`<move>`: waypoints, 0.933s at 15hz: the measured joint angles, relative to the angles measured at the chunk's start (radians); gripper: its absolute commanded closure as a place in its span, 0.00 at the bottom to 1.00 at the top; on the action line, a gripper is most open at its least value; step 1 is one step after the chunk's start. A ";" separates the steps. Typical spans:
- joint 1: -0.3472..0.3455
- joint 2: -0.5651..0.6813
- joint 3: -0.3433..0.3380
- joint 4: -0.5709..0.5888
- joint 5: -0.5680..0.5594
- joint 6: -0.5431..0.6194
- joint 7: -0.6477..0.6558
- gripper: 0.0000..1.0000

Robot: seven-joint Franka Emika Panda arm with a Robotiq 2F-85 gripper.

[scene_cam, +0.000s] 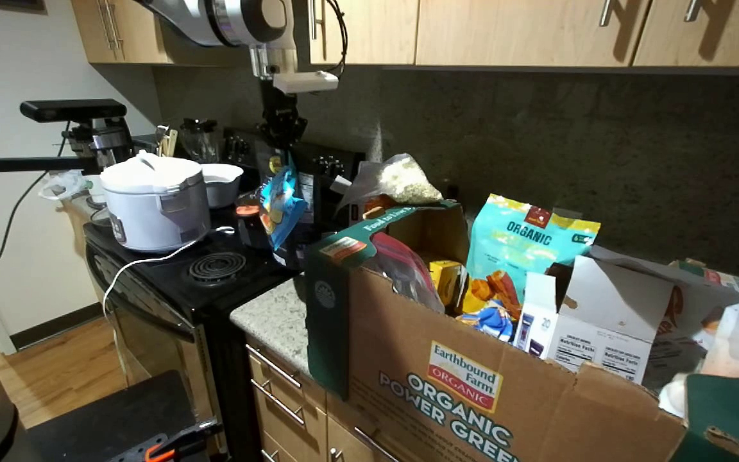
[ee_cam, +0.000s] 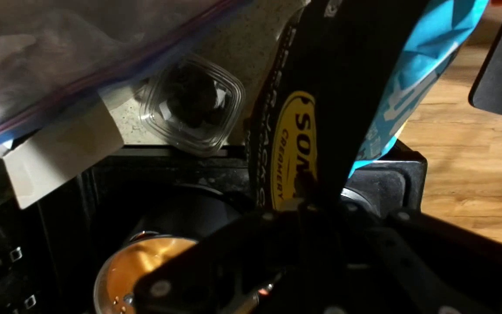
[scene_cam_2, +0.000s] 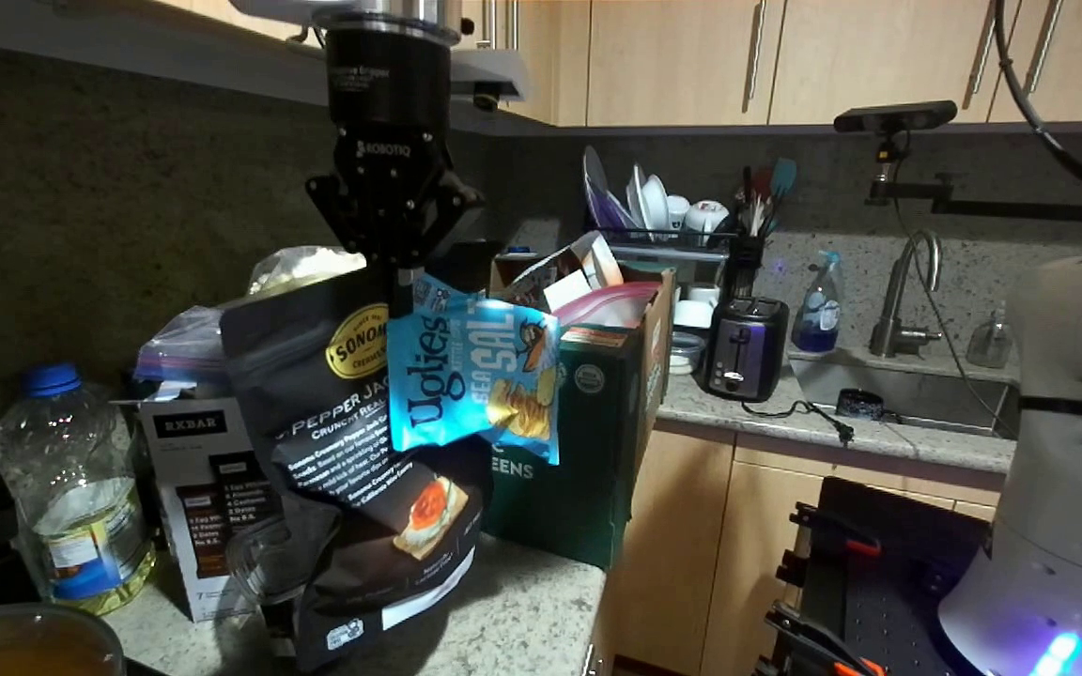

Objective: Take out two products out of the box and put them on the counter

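At far left in an exterior view, a clear bottle (scene_cam_2: 81, 545) with a blue cap stood upright on the counter (scene_cam_2: 541, 601). Just right of it stood an RXBAR carton (scene_cam_2: 198, 460), with a zip bag (scene_cam_2: 179, 347) at its top. Next came the black Sonoma pouch (scene_cam_2: 353, 469), tilted, overlapping part of the carton in this view. Above it the gripper (scene_cam_2: 402, 291) pointed down. State: narrow, pinching two packages together by their upper parts, the black Sonoma pouch and, to its right and partly in front, the blue Uglies bag (scene_cam_2: 466, 376). Wrist view agreed: both ran up to the fingertips, and the edge between counter and stove (ee_cam: 216, 174) passed behind them. Contact of the pouch's lower end with the counter could not be told. Both packages were outside the box (scene_cam_2: 564, 507), which stood on the counter. Visible in it, left to right in an exterior view: a red-sealed bag (scene_cam: 408, 269), a yellow packet (scene_cam: 445, 279), a teal ORGANIC pouch (scene_cam: 523, 247) and a white carton (scene_cam: 610, 314). Farther right, beyond the box, a toaster (scene_cam_2: 745, 352) stood on the counter near the sink (scene_cam_2: 827, 380).
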 measured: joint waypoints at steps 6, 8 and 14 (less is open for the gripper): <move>-0.039 0.083 -0.010 -0.017 -0.001 0.018 -0.044 0.99; -0.054 0.110 -0.011 -0.024 0.000 0.020 -0.058 0.99; -0.087 0.189 -0.016 -0.026 -0.012 0.050 -0.119 0.99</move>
